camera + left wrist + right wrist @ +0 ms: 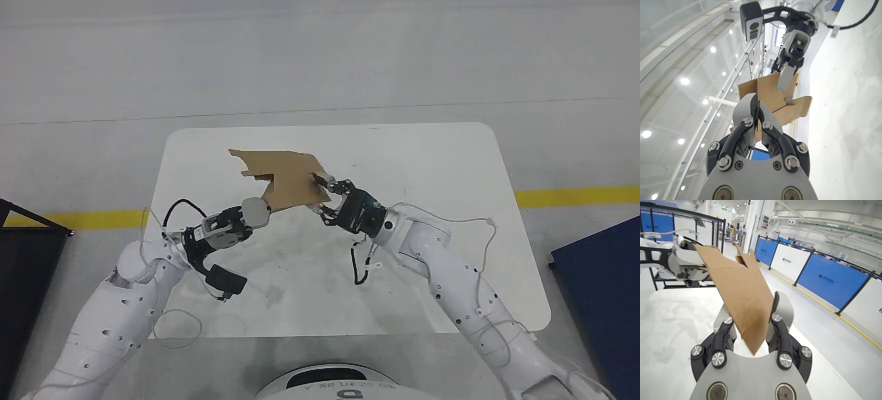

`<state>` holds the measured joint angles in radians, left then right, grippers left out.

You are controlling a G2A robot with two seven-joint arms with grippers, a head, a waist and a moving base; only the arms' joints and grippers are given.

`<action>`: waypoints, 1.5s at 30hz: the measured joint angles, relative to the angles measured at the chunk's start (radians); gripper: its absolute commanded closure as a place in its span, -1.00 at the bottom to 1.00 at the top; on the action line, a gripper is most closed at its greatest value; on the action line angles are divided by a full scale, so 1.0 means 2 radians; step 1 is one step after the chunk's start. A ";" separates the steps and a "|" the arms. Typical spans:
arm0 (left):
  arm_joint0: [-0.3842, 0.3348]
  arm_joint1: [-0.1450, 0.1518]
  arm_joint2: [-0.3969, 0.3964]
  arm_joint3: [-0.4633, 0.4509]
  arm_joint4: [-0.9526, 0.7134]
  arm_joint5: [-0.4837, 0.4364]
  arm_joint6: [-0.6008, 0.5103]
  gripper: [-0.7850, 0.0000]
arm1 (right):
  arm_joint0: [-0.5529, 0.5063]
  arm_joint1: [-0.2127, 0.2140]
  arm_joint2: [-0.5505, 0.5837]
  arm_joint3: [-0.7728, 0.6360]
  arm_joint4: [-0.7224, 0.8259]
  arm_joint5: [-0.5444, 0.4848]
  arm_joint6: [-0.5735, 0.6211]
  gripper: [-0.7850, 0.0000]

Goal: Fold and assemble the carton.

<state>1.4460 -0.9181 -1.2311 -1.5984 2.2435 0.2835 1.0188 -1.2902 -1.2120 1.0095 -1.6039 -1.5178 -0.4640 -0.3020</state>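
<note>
Carton [285, 175] hangs above the table [450, 200], my left gripper [758, 109] clamped tight on one edge. My right gripper [751, 306] pinches the far side.

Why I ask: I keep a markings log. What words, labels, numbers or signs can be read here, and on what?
carton: none, plain brown board.
left gripper, right gripper: none.
table: none.
barrier panels: a brand mark on each, which I leave unquoted.
cable tag: print too small to read.
</note>
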 measured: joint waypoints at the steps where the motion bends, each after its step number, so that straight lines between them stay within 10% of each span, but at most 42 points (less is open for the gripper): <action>1: 0.001 0.000 -0.001 -0.001 0.000 -0.001 0.000 -0.25 | 0.000 0.000 0.000 0.000 -0.001 0.002 0.001 1.00; 2: 0.002 0.000 -0.002 -0.003 -0.003 0.000 -0.002 -1.00 | -0.001 0.000 -0.001 0.000 -0.002 0.002 0.001 1.00; 8: 0.019 0.002 -0.031 -0.029 -0.026 0.003 -0.002 -1.00 | -0.005 0.002 0.004 -0.005 -0.017 0.010 -0.003 1.00; 19: 0.116 0.018 -0.203 -0.014 -0.115 0.025 0.049 -1.00 | -0.044 0.014 0.079 -0.061 -0.005 0.031 -0.045 1.00; 32: 0.116 0.018 -0.199 -0.014 -0.114 0.025 0.049 -1.00 | -0.051 0.014 0.094 -0.068 0.010 0.054 -0.057 1.00; 45: 0.116 0.018 -0.199 -0.014 -0.114 0.025 0.049 -1.00 | -0.057 0.014 0.137 -0.037 0.465 -0.189 -0.049 1.00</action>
<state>1.6774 -0.8817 -1.6296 -1.6266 2.0158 0.3340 1.1163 -1.4032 -1.1834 1.2841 -1.6776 -0.5873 -0.8412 -0.3996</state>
